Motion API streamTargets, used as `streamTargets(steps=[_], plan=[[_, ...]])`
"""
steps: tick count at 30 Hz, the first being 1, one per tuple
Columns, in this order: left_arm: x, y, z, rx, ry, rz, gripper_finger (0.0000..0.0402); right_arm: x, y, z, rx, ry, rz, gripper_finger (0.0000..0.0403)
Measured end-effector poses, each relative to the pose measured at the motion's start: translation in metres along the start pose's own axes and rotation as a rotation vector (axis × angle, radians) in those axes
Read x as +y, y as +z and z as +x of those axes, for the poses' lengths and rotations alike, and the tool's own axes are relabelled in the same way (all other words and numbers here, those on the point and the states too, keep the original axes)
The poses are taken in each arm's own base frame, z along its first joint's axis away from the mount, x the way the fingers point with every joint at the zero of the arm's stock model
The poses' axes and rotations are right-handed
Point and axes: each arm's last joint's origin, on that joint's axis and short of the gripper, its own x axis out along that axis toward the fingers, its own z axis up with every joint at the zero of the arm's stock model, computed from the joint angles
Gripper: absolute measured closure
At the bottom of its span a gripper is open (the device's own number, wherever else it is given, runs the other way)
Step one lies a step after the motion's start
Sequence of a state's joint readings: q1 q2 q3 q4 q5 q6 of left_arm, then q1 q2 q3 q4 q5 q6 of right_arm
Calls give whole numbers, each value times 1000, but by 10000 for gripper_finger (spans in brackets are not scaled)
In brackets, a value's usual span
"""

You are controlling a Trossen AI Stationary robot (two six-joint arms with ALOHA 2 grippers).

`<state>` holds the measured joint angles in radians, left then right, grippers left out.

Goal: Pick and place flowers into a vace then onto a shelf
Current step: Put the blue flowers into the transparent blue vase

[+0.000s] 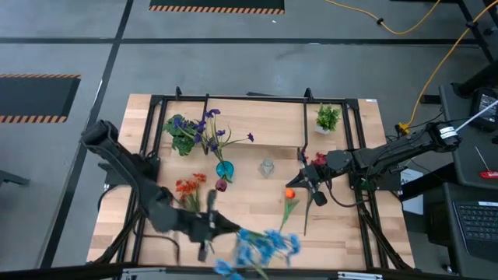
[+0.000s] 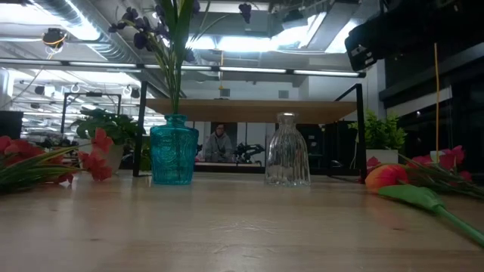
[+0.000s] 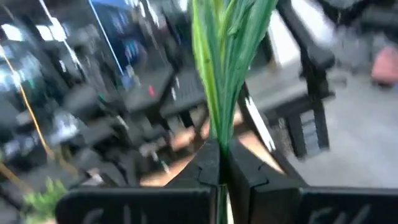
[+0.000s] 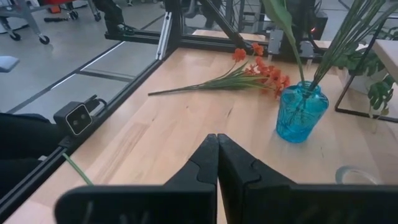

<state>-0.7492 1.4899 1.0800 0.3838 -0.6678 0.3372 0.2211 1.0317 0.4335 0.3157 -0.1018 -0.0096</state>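
Observation:
My left gripper (image 1: 220,226) hangs over the table's near edge, shut on a blue flower spray (image 1: 264,245) with green stems (image 3: 224,68). My right gripper (image 1: 300,182) is shut and empty above the table, between red flowers (image 1: 316,159) and an orange bud (image 1: 289,193) that lie flat. A blue vase (image 1: 224,169) stands upright and holds purple flowers (image 1: 210,124). Beside it stands a clear vase (image 1: 267,167) with nothing in it. Orange flowers (image 1: 189,187) lie on the tabletop. The shelf (image 2: 257,110) runs along the far side. My left gripper pinches the spray's bunched green stems (image 3: 219,138) between its two shut fingers. The stems stick out past the fingertips, with the blue blooms (image 1: 268,243) at their far end. No part of the spray shows on the tabletop in the low view.
Two potted plants (image 1: 180,134) (image 1: 327,118) stand by the shelf's black frame (image 1: 233,99). A small purple bloom (image 1: 221,185) stands in the blue vase. Bare wood (image 1: 342,225) lies at the near right. A person (image 2: 219,142) sits in the room beyond.

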Motion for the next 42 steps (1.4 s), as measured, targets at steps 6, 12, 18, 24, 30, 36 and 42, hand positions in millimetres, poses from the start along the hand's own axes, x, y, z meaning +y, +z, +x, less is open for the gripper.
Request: streamTargets(steps=[6,12,18,24,30,36,42], plan=[[22,-34,-45,-188,82,-11,398,0,0,0,0,-10,0,398],[38,-78,-78,-316,162,-1,398,-1,0,0,1,-33,-17,398],[51,-108,-99,-456,189,-21,398,-3,0,0,2,-111,-22,398],[66,-119,-95,-411,289,-28,398,-5,1,0,-3,-180,-17,398],[77,-126,-87,-365,345,-80,398,-6,1,-1,-7,-183,-18,398],[81,-136,-79,-325,370,-83,398,-6,1,-1,-10,-211,-24,398],[82,-149,-69,-296,382,-101,398,-7,2,-1,-11,-229,-24,398]])
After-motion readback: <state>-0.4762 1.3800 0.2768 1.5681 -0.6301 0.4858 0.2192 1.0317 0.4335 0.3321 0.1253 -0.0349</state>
